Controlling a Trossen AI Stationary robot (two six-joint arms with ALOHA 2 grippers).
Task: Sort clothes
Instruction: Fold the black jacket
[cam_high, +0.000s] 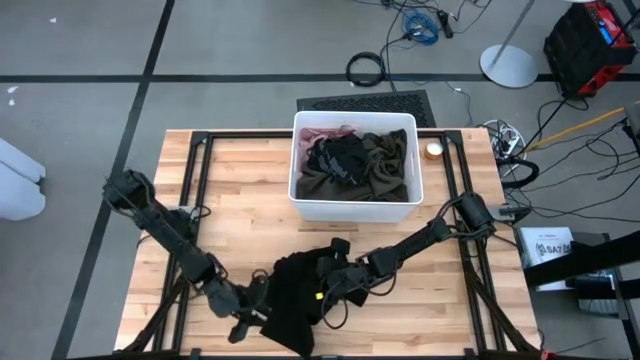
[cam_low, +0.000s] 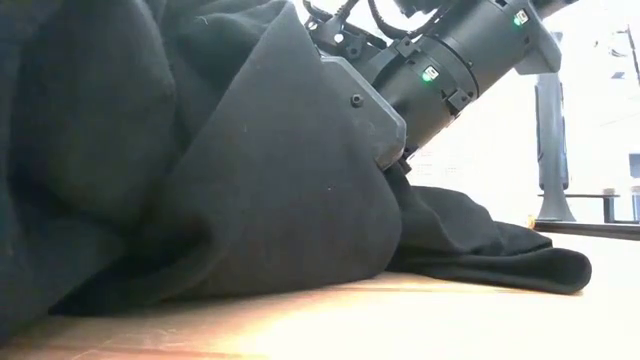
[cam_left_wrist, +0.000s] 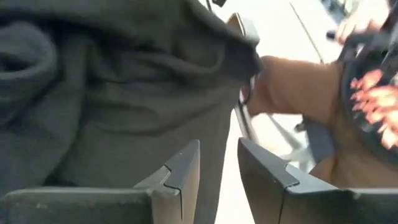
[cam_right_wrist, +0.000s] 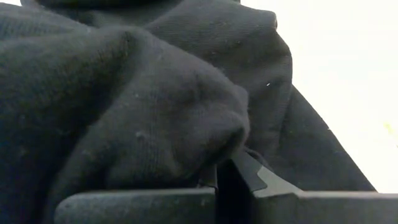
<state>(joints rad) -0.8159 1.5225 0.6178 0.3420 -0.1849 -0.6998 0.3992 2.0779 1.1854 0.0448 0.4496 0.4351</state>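
Observation:
A black garment (cam_high: 295, 300) lies heaped on the table near its front edge. It fills much of the low view (cam_low: 200, 150) and both wrist views (cam_left_wrist: 112, 93) (cam_right_wrist: 124, 93). My left gripper (cam_high: 255, 308) is at the heap's left edge, part open. My right gripper (cam_high: 325, 287) is at the heap's right side, shut on it. The white bin (cam_high: 296, 160) at the far middle holds a black garment (cam_high: 335, 160), an olive-green one (cam_high: 390, 160) and a pink one (cam_high: 320, 133). No beige or teal garment shows. My left gripper holds nothing between its two fingers, which stand a narrow gap apart. It comes at a slant from the table's left. The garment rests on the table. My right gripper pinches a bunched fold of the black garment (cam_right_wrist: 217, 134) between its fingers. The cloth covers one finger; the other finger (cam_right_wrist: 255, 177) shows. It comes low from the table's right. The garment's lower part (cam_low: 500, 265) lies on the table.
A small round tin (cam_high: 433, 151) stands right of the bin. Bare wood lies left and right of the heap and between the heap and the bin. Cables and a black-and-red case (cam_high: 590, 40) are on the floor beyond the table.

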